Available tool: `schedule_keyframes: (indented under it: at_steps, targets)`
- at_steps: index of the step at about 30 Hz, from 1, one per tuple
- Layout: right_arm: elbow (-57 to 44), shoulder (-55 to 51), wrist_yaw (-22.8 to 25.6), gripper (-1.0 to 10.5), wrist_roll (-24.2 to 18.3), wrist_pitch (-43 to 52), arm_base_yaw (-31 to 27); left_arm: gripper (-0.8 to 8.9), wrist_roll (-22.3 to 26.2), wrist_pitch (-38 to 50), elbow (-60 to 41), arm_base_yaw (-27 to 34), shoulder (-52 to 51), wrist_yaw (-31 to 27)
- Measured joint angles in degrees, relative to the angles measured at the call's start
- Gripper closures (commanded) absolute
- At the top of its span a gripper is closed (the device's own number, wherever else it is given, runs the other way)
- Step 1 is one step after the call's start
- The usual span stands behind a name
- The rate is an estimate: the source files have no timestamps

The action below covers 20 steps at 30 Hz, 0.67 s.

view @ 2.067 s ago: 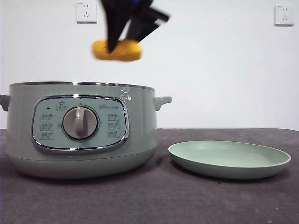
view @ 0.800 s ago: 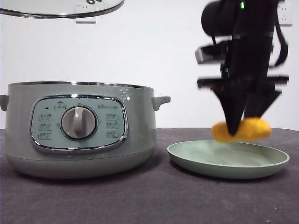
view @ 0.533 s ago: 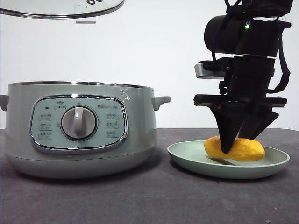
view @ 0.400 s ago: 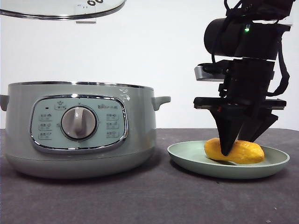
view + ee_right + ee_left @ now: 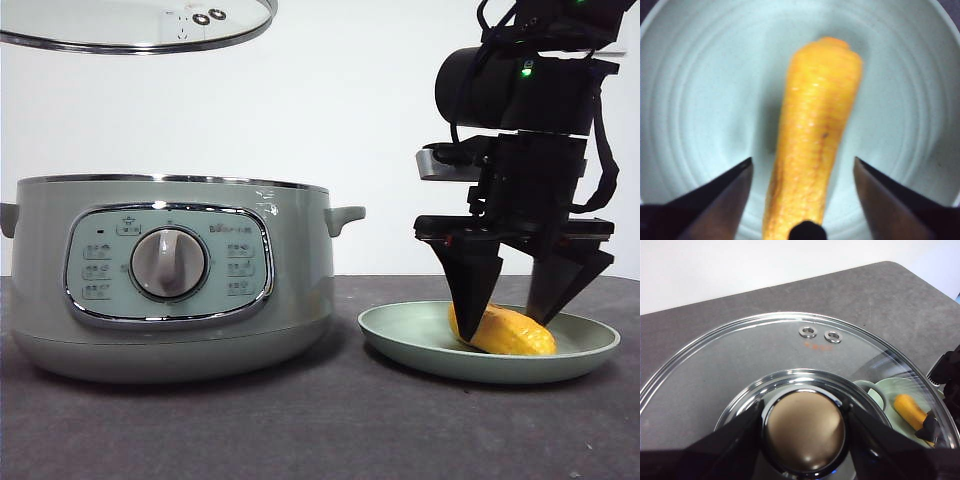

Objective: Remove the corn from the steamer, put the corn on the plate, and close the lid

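— What changed since half a second back?
— Jaws of the right gripper (image 5: 513, 318) have parted; they had pinched the corn (image 5: 503, 332), which now lies free in the plate (image 5: 420, 345), a jaw on either side.
— And nearest us?
— On the dark table (image 5: 300, 430), the steamer (image 5: 170, 275) stands uncovered, just beside the plate.
— Further up?
— The lid (image 5: 740, 360) hangs above the steamer, its knob (image 5: 805, 430) clamped by the left gripper (image 5: 802, 437).
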Motion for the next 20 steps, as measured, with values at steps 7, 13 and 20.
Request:
schedule_keyframes:
  at_steps: [7, 13, 20]
  targets:
    - [-0.3, -8.0, 0.0, 5.6, 0.6, -1.7, 0.0, 8.22, 0.0, 0.4, 0.0, 0.0, 2.8, 0.0]
    - [-0.3, -17.1, 0.1, 5.7, 0.8, -3.2, 0.0, 8.22, 0.0, 0.5, 0.0, 0.0, 7.5, 0.0]
    - [-0.3, -26.8, 0.2, 5.7, 0.8, -3.5, 0.0, 8.22, 0.0, 1.6, 0.0, 0.0, 13.7, 0.0]
